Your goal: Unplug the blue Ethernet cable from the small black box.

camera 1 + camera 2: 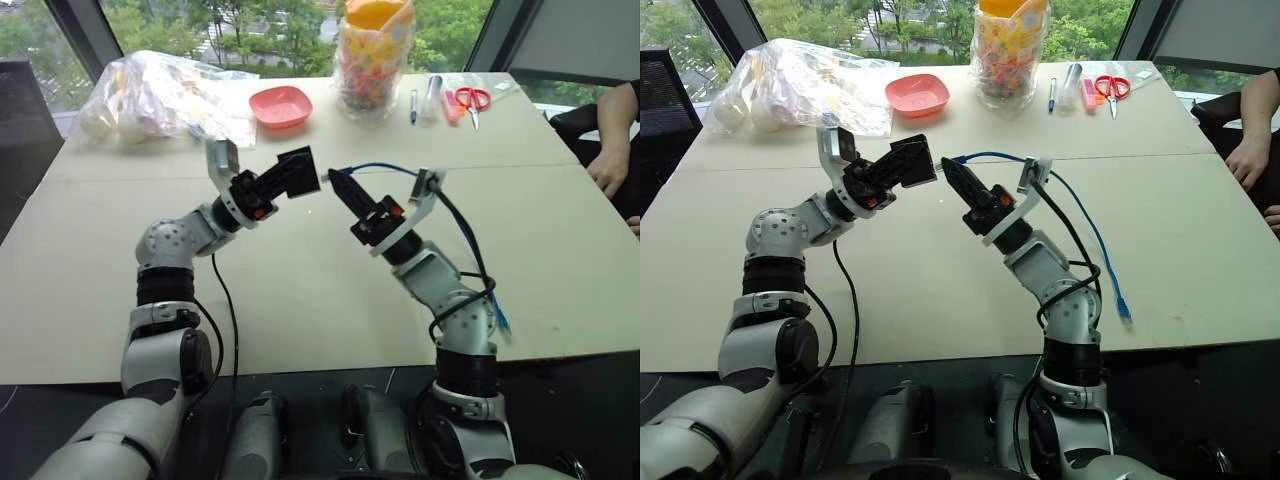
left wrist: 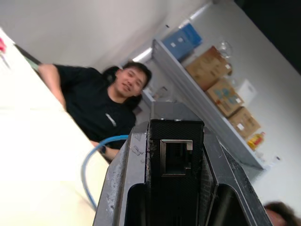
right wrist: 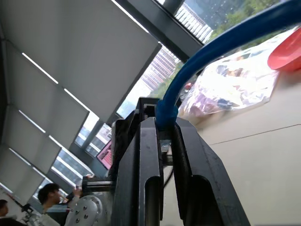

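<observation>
Beige table point(image 1: 300, 300) before leafy windows point(image 1: 270, 30)

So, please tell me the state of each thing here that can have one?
small black box: held in the left hand, port empty.
blue cable: unplugged, plug end pinched in the right hand.
red bowl: upright on the table.
scissors: lying flat.

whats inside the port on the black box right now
Nothing: the port on the black box, held in the left hand, is an open socket. Its deeper contacts are too dark to see. The blue cable sits pinched in the right hand, apart from the box.
</observation>
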Motion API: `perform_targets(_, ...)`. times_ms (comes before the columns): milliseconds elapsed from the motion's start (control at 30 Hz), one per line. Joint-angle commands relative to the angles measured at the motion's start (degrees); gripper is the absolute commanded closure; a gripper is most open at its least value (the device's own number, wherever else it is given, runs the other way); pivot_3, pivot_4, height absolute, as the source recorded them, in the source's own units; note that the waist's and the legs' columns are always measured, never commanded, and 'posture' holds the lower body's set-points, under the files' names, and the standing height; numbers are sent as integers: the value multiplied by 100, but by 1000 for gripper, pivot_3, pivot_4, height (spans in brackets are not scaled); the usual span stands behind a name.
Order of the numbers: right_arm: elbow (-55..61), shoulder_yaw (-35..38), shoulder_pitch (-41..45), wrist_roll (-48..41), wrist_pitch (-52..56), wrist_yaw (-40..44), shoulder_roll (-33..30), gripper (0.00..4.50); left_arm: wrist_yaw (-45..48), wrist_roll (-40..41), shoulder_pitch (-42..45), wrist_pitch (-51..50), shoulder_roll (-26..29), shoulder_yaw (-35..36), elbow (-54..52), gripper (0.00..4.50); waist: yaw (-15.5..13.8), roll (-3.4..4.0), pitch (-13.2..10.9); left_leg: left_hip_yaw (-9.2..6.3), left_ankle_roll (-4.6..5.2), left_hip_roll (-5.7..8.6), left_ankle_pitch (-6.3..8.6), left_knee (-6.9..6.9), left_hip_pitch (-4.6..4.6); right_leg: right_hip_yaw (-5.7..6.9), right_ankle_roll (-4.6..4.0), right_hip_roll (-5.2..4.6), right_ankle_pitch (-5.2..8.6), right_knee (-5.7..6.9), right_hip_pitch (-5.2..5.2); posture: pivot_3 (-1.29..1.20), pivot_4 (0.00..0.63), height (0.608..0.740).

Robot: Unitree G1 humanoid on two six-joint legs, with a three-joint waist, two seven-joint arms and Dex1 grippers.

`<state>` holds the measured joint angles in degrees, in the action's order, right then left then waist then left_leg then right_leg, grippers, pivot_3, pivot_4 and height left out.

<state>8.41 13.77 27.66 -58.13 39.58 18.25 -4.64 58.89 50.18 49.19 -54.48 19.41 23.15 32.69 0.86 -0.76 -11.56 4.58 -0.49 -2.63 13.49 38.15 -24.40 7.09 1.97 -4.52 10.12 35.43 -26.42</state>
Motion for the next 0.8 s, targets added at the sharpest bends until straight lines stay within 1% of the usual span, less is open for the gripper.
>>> perform_targets(33,-159,373,388,-44,-75,46,-445,4461,69,2,135,272,289,202,75,3955,-11,0,0,0,0,0,0,-1,0,0,-1,0,0,0,0,0,150,740)
perform_targets(100,-446,457,692,148,-49,149,-915,4461,74,-94,117,443,426,189,153,3955,-22,1,-1,-1,0,0,0,-4,-1,1,-1,0,1,-2,-1,0,150,740)
perform_targets(167,-723,360,1044,484,-37,323,-1406,4461,-9,-402,73,801,451,-2,126,3955,-27,1,-1,0,0,2,0,-3,-1,1,-1,-2,1,-3,1,0,150,740)
perform_targets(267,-1362,109,1805,1125,-198,659,-2078,4461,-211,-1050,-41,1570,269,-496,-95,3955,-26,1,-1,3,0,8,0,-3,-3,-1,0,-7,0,-6,0,0,150,740)
perform_targets(367,-2190,-157,2319,1835,-568,885,-2391,4461,-287,-1487,-214,2167,57,-882,-374,3955,-24,0,0,8,3,10,2,-5,-3,-1,0,-7,0,-10,2,0,150,740)
perform_targets(500,-3581,-368,2598,2558,-972,1090,-2437,4461,-534,-1853,-455,2760,-262,-1239,-886,3955,-19,-1,0,26,7,10,4,-10,-3,-1,0,-4,0,-13,1,0,150,740)
perform_targets(633,-4985,-295,2740,2993,-1060,850,-2357,4461,-671,-2205,-686,3185,-375,-1612,-1433,3955,-19,-1,0,32,7,10,3,-10,-5,-3,-1,-5,-2,-11,-2,0,150,740)
perform_targets(800,-5931,-189,2808,3353,-1348,593,-2330,4461,-763,-2569,-911,3606,-372,-1909,-1668,3955,-17,0,0,35,7,10,3,-9,-4,-6,-1,-6,-3,-10,-3,0,150,740)
